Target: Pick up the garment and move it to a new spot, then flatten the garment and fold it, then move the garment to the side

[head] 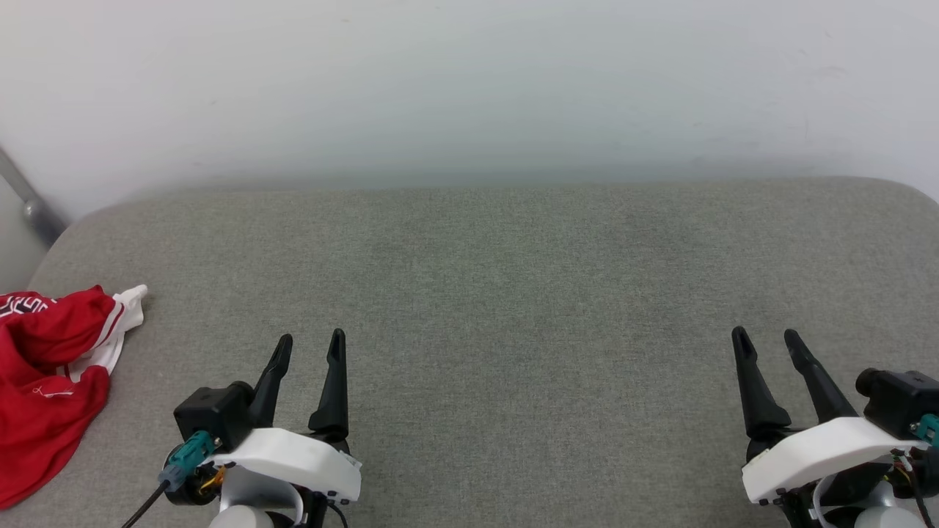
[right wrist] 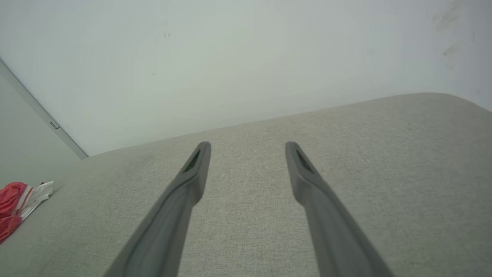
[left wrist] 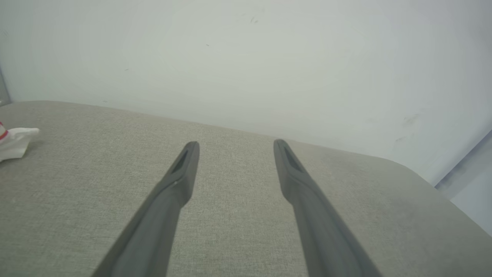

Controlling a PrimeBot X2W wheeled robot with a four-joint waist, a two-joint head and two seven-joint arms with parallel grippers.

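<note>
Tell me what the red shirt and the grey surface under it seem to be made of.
The garment looks like thin jersey fabric, possibly synthetic: limp folds, faint sheen. The grey surface looks like matte woven upholstery cloth: a speckled weave shows, and its rounded corners hint at padding.

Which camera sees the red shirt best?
The head view. There the red jersey lies crumpled at the left edge of the grey cushion, its white sleeve and some lettering visible. The right wrist view catches a small red-and-white corner far left; the left wrist view catches that sleeve's tip at its left edge.
</note>
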